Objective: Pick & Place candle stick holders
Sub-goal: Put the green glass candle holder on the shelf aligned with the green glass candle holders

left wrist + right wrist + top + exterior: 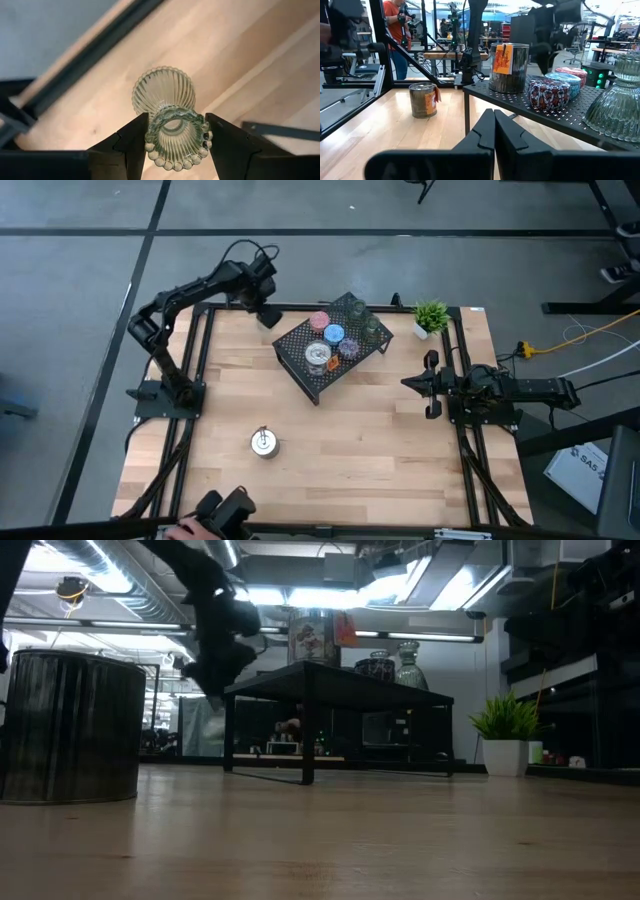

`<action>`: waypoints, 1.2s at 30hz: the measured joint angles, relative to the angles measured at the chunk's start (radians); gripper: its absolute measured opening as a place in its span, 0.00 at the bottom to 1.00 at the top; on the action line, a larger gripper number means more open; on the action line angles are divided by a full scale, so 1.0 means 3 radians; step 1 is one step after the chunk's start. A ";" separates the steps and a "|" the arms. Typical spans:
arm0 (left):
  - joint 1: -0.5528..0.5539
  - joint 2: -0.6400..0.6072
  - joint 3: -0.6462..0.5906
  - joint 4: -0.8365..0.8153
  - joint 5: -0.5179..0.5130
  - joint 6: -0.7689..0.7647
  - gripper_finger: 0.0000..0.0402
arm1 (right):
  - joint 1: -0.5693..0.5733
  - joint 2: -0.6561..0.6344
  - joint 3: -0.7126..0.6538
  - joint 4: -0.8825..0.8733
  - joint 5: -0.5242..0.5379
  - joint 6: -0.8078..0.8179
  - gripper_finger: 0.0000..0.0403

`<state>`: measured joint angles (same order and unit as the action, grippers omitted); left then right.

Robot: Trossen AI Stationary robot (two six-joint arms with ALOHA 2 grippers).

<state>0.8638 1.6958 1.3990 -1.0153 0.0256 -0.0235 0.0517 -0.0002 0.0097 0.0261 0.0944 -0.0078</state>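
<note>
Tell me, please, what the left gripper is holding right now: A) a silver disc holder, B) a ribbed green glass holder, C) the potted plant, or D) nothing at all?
B: in the left wrist view the left gripper has its two dark fingers clamped on either side of a ribbed green glass holder, carried above the table's edge.

**Candle holders: one in the claw, one alone on the wood, the rest on the rack**

A pale green ribbed glass holder [170,117] is sitting between the left gripper [176,145] fingers, its beaded rim facing the wrist camera and its fluted body pointing away, above the table's far left corner. To that claw's right, the pink [319,321], blue [333,333] and purple [349,347] holders, a silver tin [317,356] and two green glass ones [365,320] are standing on the black rack [300,345]. Another silver tin [264,442] is standing alone, well apart, nearer the table's front.
</note>
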 joint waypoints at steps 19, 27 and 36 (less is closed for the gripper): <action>0.0045 0.0004 -0.0555 0.0292 -0.0002 -0.0061 0.45 | 0.0000 0.0000 0.0000 -0.0001 0.0000 0.0000 0.00; 0.0052 0.0011 -0.0555 0.0383 -0.0001 -0.0053 0.45 | 0.0000 0.0000 0.0000 -0.0001 -0.0001 0.0001 0.00; 0.0106 0.0023 -0.0677 0.0433 0.0027 -0.0128 0.45 | 0.0001 0.0000 0.0000 0.0000 0.0000 0.0000 0.00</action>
<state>0.8956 1.7027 1.1959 -0.8854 0.0338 -0.0620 0.0519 -0.0002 0.0097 0.0260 0.0943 -0.0077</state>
